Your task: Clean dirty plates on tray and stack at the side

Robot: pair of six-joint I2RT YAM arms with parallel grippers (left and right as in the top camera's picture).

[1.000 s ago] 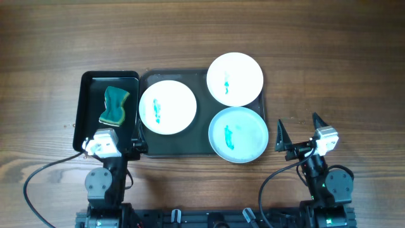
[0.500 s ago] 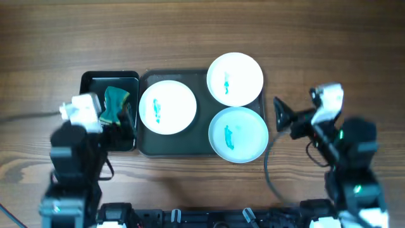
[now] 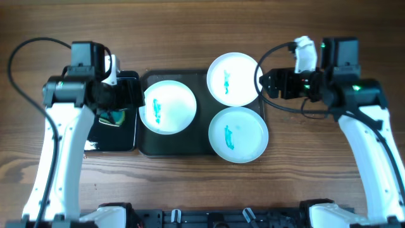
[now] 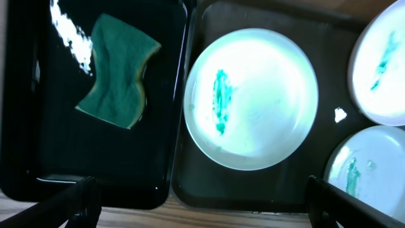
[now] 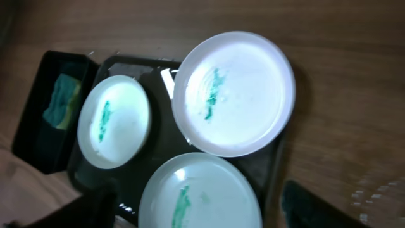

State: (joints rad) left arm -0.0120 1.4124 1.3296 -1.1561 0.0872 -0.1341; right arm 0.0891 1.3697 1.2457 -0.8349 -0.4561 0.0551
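Observation:
Three plates lie in the dark grey-green tray (image 3: 190,144), each with a teal smear: a white one at left (image 3: 168,106), a white one at the far right (image 3: 235,78), and a pale blue one at the near right (image 3: 238,134). My left gripper (image 3: 130,96) is open and empty, held above the border between the black sponge tray and the left plate (image 4: 253,98). My right gripper (image 3: 264,82) is open and empty, held high by the far-right plate's right edge. The right wrist view shows all three plates: far white (image 5: 234,92), left white (image 5: 114,120), blue (image 5: 199,193).
A narrow black tray (image 3: 114,136) left of the big tray holds a green sponge (image 4: 117,69), partly hidden under my left arm in the overhead view. Bare wooden table (image 3: 316,164) lies to the right of the big tray and in front.
Both arms have risen from the table's front edge and swung away from it: the left one over the sponge tray, the right one to the far-right plate's side. The plates have not moved.

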